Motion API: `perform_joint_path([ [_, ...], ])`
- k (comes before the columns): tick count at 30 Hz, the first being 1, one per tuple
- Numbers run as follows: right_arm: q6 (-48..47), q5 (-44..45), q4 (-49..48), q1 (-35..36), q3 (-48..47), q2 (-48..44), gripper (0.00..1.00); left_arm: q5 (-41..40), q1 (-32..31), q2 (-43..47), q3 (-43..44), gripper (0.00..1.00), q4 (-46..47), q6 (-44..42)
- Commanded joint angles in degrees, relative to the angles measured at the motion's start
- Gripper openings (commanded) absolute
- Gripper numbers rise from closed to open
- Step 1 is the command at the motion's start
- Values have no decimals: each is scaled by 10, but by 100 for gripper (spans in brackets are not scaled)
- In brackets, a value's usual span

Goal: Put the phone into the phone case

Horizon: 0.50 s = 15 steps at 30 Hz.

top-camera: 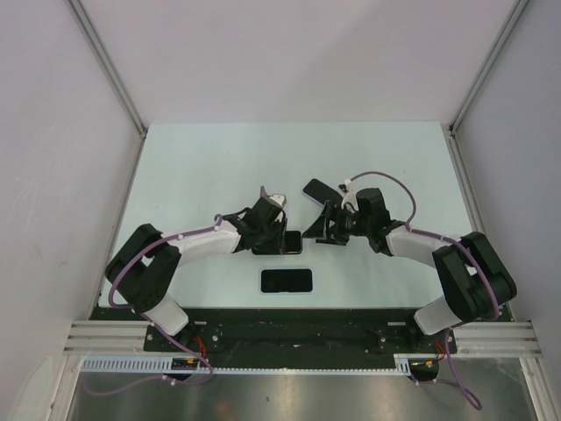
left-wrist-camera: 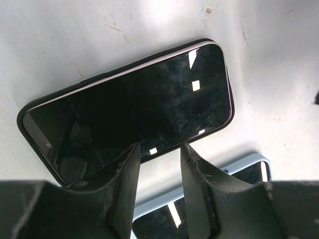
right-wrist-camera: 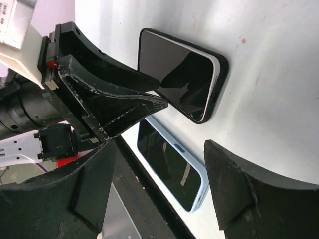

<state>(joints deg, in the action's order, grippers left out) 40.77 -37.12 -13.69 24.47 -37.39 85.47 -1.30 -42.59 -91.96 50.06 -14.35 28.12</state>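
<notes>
Recording left gripper [left-wrist-camera: 159,152] fingers slightly apart, tips at edge of phone [left-wrist-camera: 134,104] lying on black phone case [left-wrist-camera: 22,118]; right gripper [right-wrist-camera: 160,145] fingers wide apart, clamping nothing.

No text, brand, number or sign can be read in any view. The dark phone [left-wrist-camera: 134,109] shows a black screen with only light glints on it, and so does the pale-rimmed phone [right-wrist-camera: 172,167] near it. Faint marks on a white part [right-wrist-camera: 10,17] at far left are too small to read.
</notes>
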Motion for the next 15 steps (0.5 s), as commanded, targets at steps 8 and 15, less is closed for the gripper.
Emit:
perform_joint_path([
  [8,-2,49,-37,35,-79,135,63,-13,-3,-5,-19,44,-42,1],
  [15,8,55,-29,38,-118,225,48,-14,-3,-4,-16,44,-43,-2],
])
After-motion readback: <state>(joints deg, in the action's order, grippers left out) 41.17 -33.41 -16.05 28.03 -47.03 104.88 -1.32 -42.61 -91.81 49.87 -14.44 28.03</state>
